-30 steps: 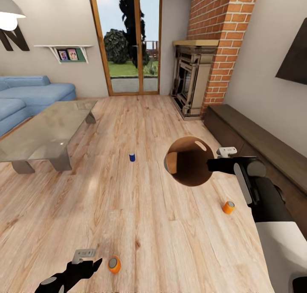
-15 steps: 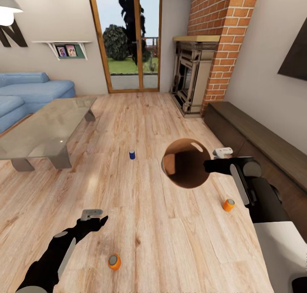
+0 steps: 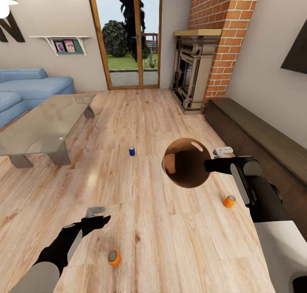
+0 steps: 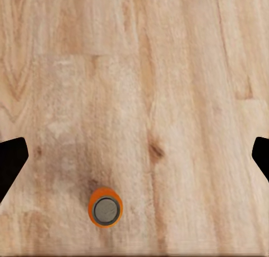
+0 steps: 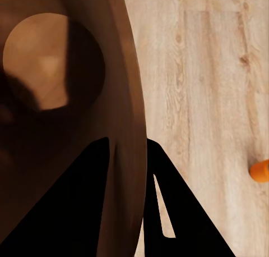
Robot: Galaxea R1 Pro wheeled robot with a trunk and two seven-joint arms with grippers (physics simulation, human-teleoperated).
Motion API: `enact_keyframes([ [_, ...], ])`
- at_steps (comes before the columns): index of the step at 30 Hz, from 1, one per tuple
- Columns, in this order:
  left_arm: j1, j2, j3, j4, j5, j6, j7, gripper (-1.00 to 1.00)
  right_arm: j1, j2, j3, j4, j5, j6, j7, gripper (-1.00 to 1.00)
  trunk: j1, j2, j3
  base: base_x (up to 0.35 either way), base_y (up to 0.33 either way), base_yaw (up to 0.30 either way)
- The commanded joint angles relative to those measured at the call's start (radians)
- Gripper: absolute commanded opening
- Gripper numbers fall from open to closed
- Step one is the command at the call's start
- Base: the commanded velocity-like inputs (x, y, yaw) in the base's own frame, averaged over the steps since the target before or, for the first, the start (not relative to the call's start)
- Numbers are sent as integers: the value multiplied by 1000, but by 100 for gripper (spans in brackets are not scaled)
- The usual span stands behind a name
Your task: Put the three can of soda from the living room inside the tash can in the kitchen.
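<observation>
My right gripper [image 3: 209, 165] is shut on the rim of the tash can [image 3: 186, 162], a grey bin with a coppery-brown inside, held above the floor with its mouth tipped toward the head camera. In the right wrist view the bin wall [image 5: 84, 100] sits between the dark fingers [image 5: 168, 184]. An orange can of soda [image 3: 113, 257] stands on the floor just right of and nearer than my open left gripper [image 3: 101, 219]; it also appears in the left wrist view [image 4: 105, 210]. A second orange can [image 3: 229, 201] stands below the bin. A dark blue can [image 3: 132, 151] stands farther off.
A glass coffee table [image 3: 42, 131] and light-blue sofa [image 3: 30, 86] are on the left. A long dark low cabinet [image 3: 256, 133] lines the right wall beside a brick fireplace [image 3: 194, 77]. Wood-framed glass doors [image 3: 128, 37] stand at the back.
My left gripper has lifted and moved forward, away from the near orange can. The head view has shifted slightly. The right gripper still holds the bin in the same place.
</observation>
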Motion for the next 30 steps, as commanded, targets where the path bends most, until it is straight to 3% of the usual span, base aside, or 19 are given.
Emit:
enact_keyframes([
  [1,-1,0,0,4,0,0,0,100,-2,1,0,-1,-19,1,4,-100,4,-7,-4,0,0,0],
  [6,-3,1,-14,10,-2,-1,1,100,-16,1,0,-1,-19,1,4,-100,23,-42,-27,0,0,0],
  [12,-2,1,-88,13,1,-6,6,100,-28,-1,0,-1,-19,1,4,-100,46,-84,-55,0,0,0],
  [19,-1,1,-103,19,0,-12,7,100,-29,-4,0,-1,-19,1,4,-100,73,-133,-87,0,0,0],
  [25,-2,1,-102,124,3,-44,8,100,-29,6,2,-1,-19,1,3,-100,96,-175,-115,0,0,0],
  [30,-2,1,-102,162,3,-67,8,100,-28,4,4,-1,-19,1,4,-100,115,-210,-139,0,0,0],
])
